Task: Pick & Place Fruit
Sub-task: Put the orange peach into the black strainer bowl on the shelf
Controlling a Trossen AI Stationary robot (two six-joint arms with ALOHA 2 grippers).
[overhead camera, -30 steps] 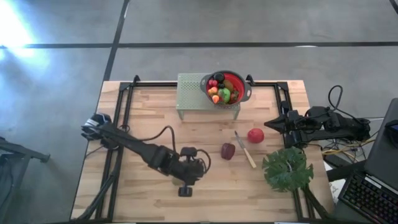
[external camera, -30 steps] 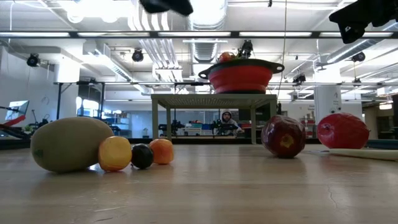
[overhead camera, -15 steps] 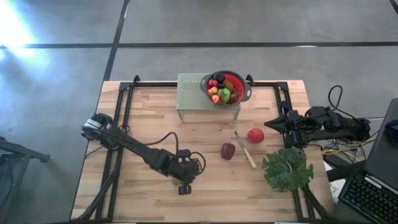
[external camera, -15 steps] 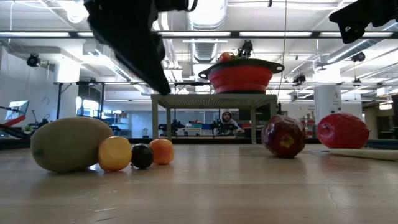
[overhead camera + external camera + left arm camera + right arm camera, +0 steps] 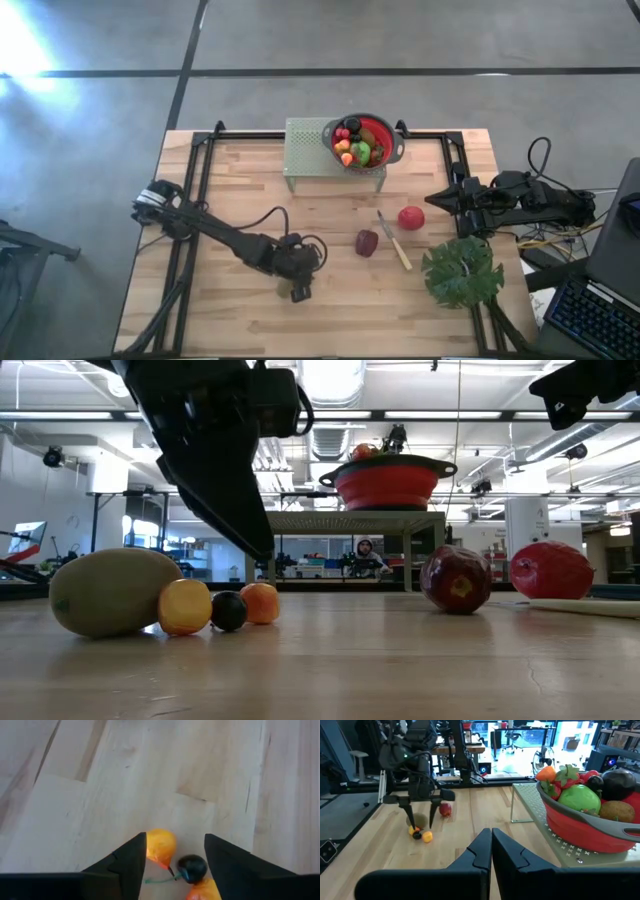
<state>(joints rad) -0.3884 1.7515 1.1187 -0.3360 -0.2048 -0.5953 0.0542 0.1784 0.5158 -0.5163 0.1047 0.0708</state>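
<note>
Left pincer dropped lower since earlier frame, fingers parted, empty, straddling orange pieces and dark berry on bench. Right pincer closed, empty, parked at bench's right edge.

high view: looks straight down from above, far enough to take in the whole table, both arms and the floor around.
low view: sits at table-top height, facing level across the boards into the room; the kiwi lies close to the lens.
left wrist view: points down at the wood from close above, past its own dark fingers.
right wrist view: faces across the table from its right edge, near the red colander.
shared: the small orange piece and dark berry show in the low and both wrist views; the colander shows in the high, low and right wrist views.
</note>
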